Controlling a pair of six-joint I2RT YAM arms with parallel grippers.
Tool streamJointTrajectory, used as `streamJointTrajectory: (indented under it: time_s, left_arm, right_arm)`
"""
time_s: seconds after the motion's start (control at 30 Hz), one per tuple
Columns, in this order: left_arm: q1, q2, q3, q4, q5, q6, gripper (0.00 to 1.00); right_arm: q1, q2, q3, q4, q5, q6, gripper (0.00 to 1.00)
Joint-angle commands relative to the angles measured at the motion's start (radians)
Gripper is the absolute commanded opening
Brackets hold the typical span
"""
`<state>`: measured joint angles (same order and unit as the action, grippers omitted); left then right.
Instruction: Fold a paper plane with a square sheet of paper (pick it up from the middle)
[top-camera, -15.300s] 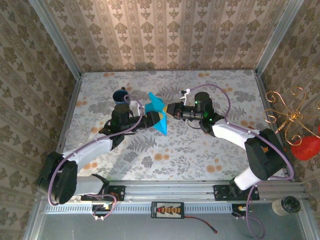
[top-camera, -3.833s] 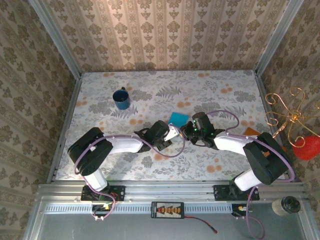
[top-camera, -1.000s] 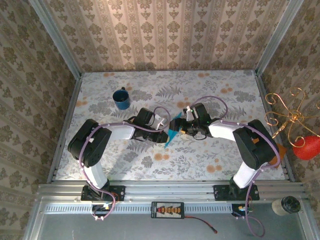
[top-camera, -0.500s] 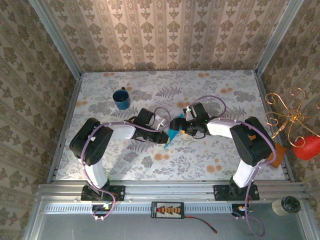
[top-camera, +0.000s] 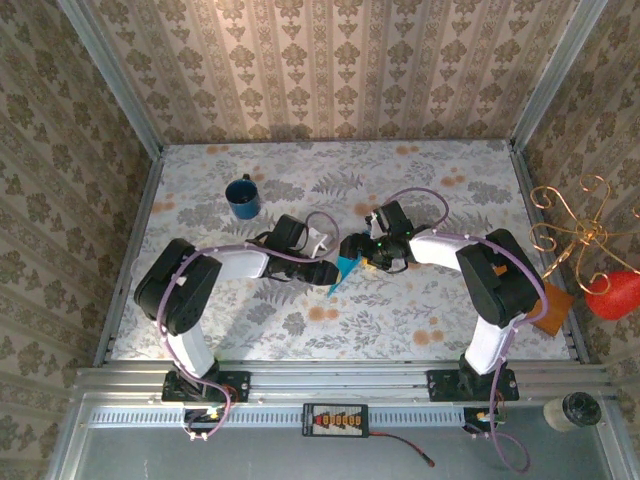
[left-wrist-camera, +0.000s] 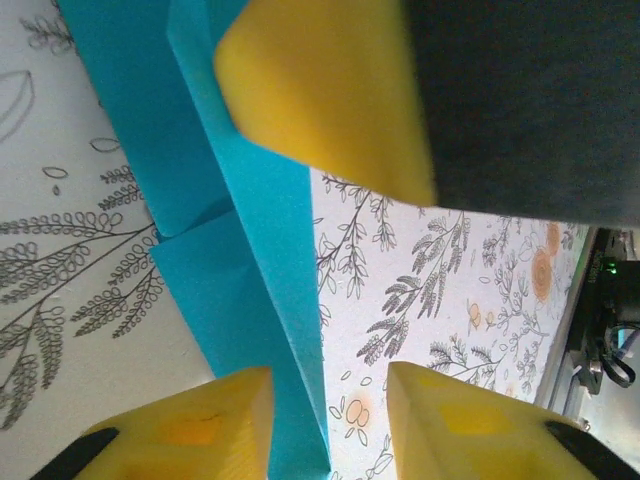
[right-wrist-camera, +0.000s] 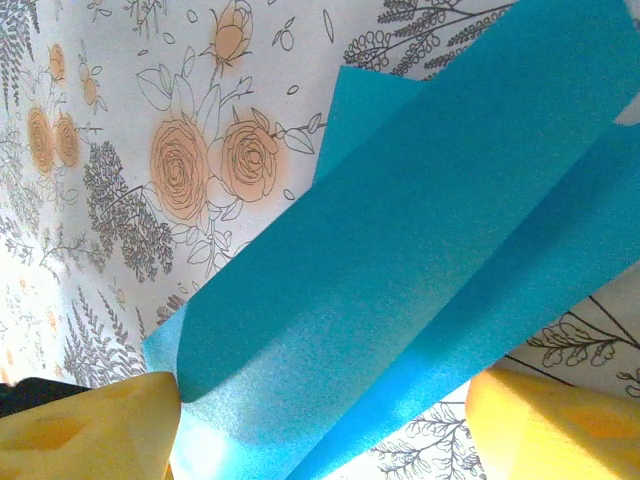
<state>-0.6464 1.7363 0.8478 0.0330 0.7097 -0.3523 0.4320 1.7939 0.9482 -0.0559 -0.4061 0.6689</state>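
The turquoise paper (top-camera: 344, 268) is a narrow folded dart shape at the table's middle, its point toward the near edge. My left gripper (top-camera: 326, 270) reaches it from the left and my right gripper (top-camera: 354, 252) from the right. In the left wrist view the paper's (left-wrist-camera: 250, 260) folded edge runs beside the left one of my two yellow fingers (left-wrist-camera: 175, 425), and the left gripper (left-wrist-camera: 330, 430) is open. A yellow finger of the other gripper (left-wrist-camera: 330, 90) sits over the paper. In the right wrist view the layered paper (right-wrist-camera: 420, 230) spans the wide-open right gripper (right-wrist-camera: 320, 445).
A dark blue mug (top-camera: 242, 196) stands at the back left. An orange-brown board (top-camera: 553, 306) lies at the right edge, partly behind the right arm. Walls (top-camera: 330, 70) close in the flowered table (top-camera: 400, 320) on three sides.
Both grippers stay at the paper, which has hardly moved. The right arm has shifted slightly left and toward the back.
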Motion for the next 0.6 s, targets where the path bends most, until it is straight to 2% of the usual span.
streamJointTrajectory:
  time_s: [0.0,0.13,0.3,0.43,0.57]
  left_arm:
    - [0.005,-0.067,-0.029,-0.01,-0.059,-0.01,0.39]
    - [-0.007,-0.084,-0.06,0.022,-0.127,-0.056,0.48]
    - [-0.063,-0.092,-0.083,0.052,-0.219,-0.093,0.67]
    - [-0.094,-0.081,-0.075,0.026,-0.29,-0.101,0.67]
    - [-0.094,-0.067,-0.082,0.053,-0.291,-0.132,0.62]
  right_arm:
    - [-0.001,0.063,-0.005,-0.076,0.099,0.003,0.79]
    - [-0.001,0.07,0.001,-0.086,0.102,0.008,0.78]
    - [-0.001,0.077,0.001,-0.095,0.106,0.017,0.78]
    - [-0.001,0.079,0.002,-0.101,0.108,0.022,0.77]
    - [0.0,0.081,0.002,-0.104,0.108,0.024,0.77]
